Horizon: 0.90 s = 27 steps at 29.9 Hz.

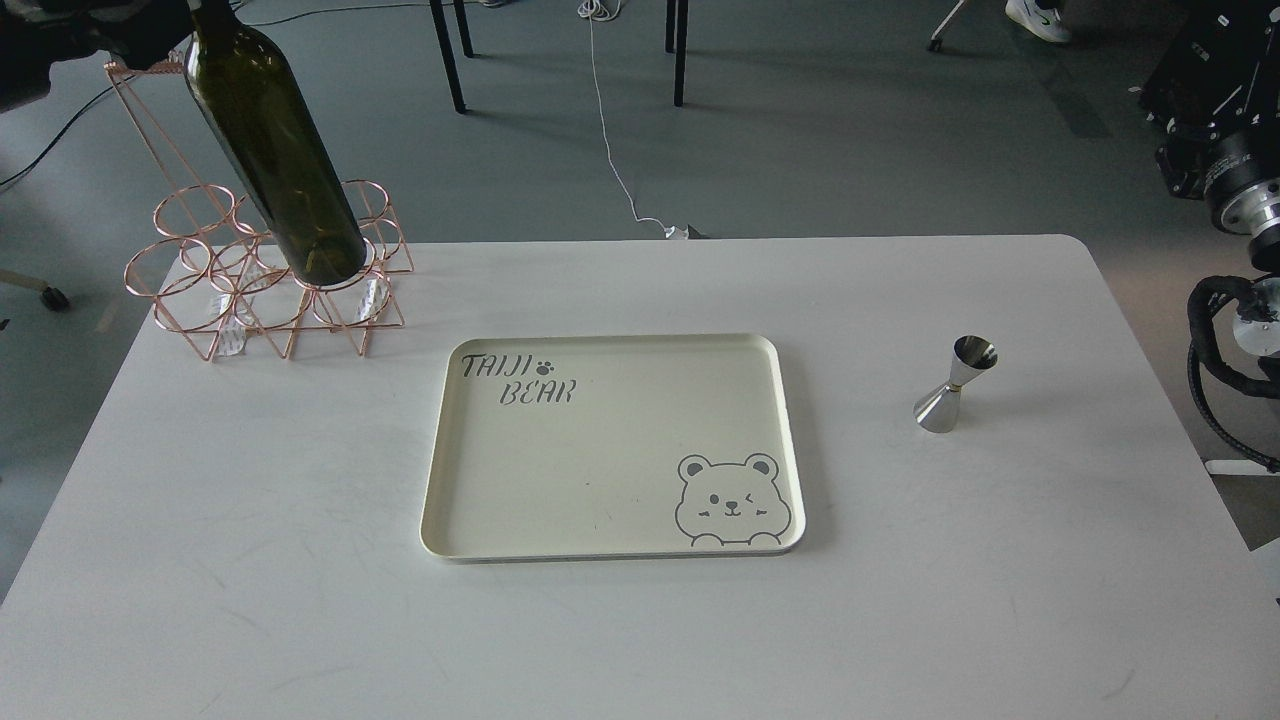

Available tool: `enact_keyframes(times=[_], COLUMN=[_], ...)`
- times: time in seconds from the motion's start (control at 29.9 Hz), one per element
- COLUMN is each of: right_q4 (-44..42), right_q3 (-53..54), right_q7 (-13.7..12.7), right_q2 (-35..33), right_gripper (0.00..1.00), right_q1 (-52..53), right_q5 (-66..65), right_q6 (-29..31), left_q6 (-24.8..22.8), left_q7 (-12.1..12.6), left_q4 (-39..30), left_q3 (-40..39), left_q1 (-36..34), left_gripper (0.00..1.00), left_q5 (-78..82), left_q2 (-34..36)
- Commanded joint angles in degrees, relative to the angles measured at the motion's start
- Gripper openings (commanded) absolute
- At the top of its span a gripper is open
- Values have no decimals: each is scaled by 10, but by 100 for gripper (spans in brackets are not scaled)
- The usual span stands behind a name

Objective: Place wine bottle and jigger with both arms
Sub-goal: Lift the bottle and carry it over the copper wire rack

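Note:
The wine bottle, dark olive-green, hangs tilted in the air at the top left, with its base over the copper wire rack and its neck cut off by the top edge. My left gripper shows only as a dark mass at the top left corner beside the bottle's shoulder and carries the bottle by its neck; its fingers are out of frame. The steel jigger stands upright on the white table, to the right of the tray. Of my right arm, the black gripper shows at the top right, with joints and cables below it.
A cream tray with a bear drawing lies at the table's middle, with nothing on it. The copper wire rack stands at the table's back left corner. Chair legs and cables are on the floor behind the table.

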Motion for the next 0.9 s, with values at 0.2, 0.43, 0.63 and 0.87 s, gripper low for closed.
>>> enact_keyframes(times=[0.2, 0.43, 0.63, 0.87], right_q4=[0, 0, 0, 0], right_q3=[0, 0, 0, 0], right_q7=[0, 0, 0, 0], right_q2=[0, 3, 3, 5], right_gripper=[97, 97, 97, 97], right_q1=[-1, 0, 0, 3], right_q5=[0, 0, 0, 0], right_q6=[0, 0, 0, 0], left_q6=[1, 2, 4, 4], left_q7=[5, 5, -2, -2], left_q4=[78, 93, 129, 132], left_q3=[2, 11, 19, 19], left_q1=[5, 5, 0, 1], left_gripper=[11, 11, 11, 11], left_q5=[4, 8, 25, 26], left_q2=[-55, -71, -81, -84])
